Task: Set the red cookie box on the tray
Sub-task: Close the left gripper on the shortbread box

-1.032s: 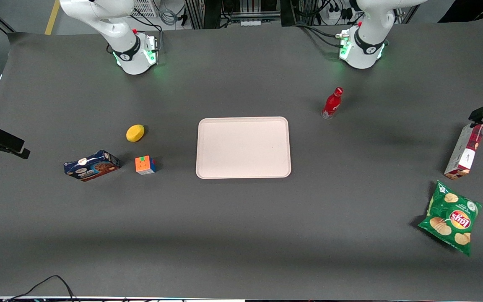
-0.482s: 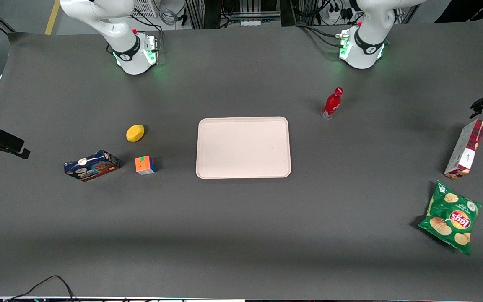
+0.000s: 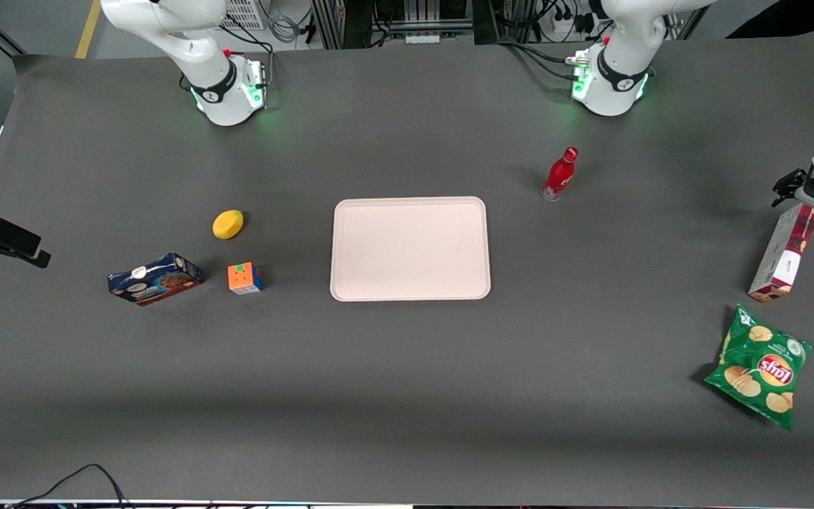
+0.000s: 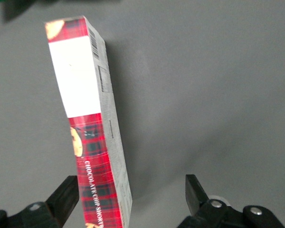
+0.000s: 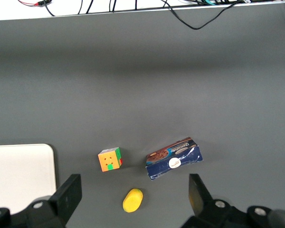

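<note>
The working arm hangs at its own end of the table (image 3: 407, 396), wrist pointing down, and the gripper (image 4: 131, 194) sits right above the upper end of the red cookie box (image 3: 783, 252). Its fingers (image 4: 66, 197) are spread wide apart, one just beside the box's plaid face, the other well clear of it, nothing clamped. The box rests on the table on a narrow side, far from the tray (image 3: 410, 248), which lies flat at the table's middle. A red bottle (image 3: 560, 174) stands between tray and box, farther from the front camera. A green chip bag (image 3: 760, 365) lies nearer the camera than the box. Toward the parked arm's end: lemon (image 3: 227, 224), puzzle cube (image 3: 244, 278), blue cookie box (image 3: 155, 278). The left wrist view shows the finger gap; from the front the gap is visible too, near the frame edge.
</note>
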Robot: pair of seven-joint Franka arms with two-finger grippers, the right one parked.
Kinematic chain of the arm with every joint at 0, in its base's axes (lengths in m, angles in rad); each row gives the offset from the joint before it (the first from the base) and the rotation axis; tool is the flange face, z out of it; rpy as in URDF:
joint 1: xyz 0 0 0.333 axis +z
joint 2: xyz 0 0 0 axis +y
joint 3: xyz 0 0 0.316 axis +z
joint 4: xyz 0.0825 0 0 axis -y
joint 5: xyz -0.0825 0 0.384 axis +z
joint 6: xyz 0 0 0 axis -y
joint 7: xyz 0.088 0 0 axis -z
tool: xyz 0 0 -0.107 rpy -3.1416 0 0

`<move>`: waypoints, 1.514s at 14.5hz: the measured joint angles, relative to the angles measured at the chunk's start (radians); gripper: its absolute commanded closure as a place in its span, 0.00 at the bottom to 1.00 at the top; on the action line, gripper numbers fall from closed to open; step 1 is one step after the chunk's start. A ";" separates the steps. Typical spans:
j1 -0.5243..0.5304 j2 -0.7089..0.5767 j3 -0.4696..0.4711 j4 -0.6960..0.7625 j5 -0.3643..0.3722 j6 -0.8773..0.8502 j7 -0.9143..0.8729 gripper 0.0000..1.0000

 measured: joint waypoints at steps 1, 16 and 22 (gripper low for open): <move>0.004 0.016 0.000 0.001 -0.023 0.012 0.015 0.00; 0.003 0.202 -0.040 0.105 -0.166 0.110 0.030 0.00; 0.003 0.312 -0.065 0.200 -0.198 0.111 0.030 0.37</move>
